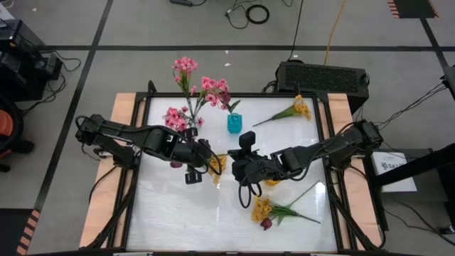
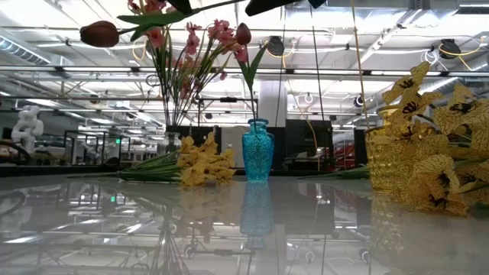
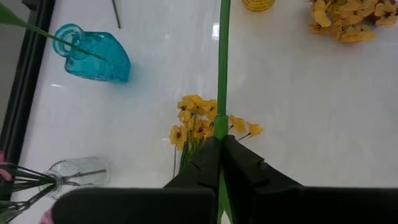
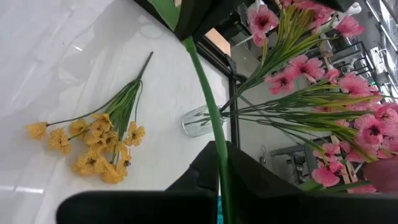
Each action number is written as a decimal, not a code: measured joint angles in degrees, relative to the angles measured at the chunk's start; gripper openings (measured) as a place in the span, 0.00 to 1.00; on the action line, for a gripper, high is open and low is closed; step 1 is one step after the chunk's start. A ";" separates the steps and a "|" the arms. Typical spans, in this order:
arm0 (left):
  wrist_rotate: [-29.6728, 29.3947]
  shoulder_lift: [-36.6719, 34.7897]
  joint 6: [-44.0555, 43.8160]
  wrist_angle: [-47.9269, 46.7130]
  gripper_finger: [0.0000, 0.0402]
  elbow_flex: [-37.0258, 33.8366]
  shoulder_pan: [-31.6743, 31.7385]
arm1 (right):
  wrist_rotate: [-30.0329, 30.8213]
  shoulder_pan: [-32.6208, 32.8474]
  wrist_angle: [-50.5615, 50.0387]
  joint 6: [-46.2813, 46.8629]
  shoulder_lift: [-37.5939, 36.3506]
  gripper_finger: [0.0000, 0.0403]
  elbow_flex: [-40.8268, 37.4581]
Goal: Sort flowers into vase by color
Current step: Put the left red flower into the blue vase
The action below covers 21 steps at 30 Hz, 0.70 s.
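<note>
- Flowers: high view shows yellow sprays [image 1: 295,109] upper right and lower centre; both grippers meet mid-table.
- Low view: blue vase [image 2: 258,150] centre.
- Left wrist: left gripper [image 3: 221,163] pinches a green stem [image 3: 222,68].
- Right wrist: right gripper [image 4: 219,167] pinches the stem too — a handover, I'd judge; next, one releases.

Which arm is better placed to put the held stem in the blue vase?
Likely right: both the left gripper and right gripper clamp a stem, but the right sits nearer the blue vase.
</note>
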 joint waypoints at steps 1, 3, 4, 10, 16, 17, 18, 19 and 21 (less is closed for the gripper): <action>-0.38 0.00 0.04 0.01 0.05 0.00 0.01 | -0.01 0.01 -0.13 0.00 0.00 0.01 0.00; -0.54 0.00 0.17 0.05 0.10 0.00 0.01 | -0.07 0.01 -0.43 0.01 0.00 0.01 0.00; -0.54 0.00 0.71 0.10 0.13 0.00 0.00 | -0.09 0.01 -0.59 0.03 0.00 0.01 0.00; -1.04 0.07 3.55 -0.16 0.40 0.71 -0.61 | -0.46 0.01 -3.85 0.45 0.00 0.00 0.00; -3.62 0.07 4.40 0.34 0.55 6.95 -2.77 | -5.73 -0.01 -8.89 4.84 -1.77 0.00 -0.02; -3.84 0.07 4.42 0.37 0.55 8.46 -3.50 | -6.70 0.01 -10.11 5.88 -2.37 0.00 -0.02; -3.92 0.04 4.45 0.41 0.55 9.94 -4.24 | -7.77 0.14 -11.27 7.05 -3.15 0.00 -0.02; -3.92 0.04 4.54 0.38 0.55 11.39 -5.08 | -8.75 0.35 -12.57 8.49 -3.97 0.00 -0.02; -4.51 0.04 5.11 0.42 0.56 14.24 -7.29 | -10.98 0.57 -15.48 11.69 -5.92 0.00 -0.02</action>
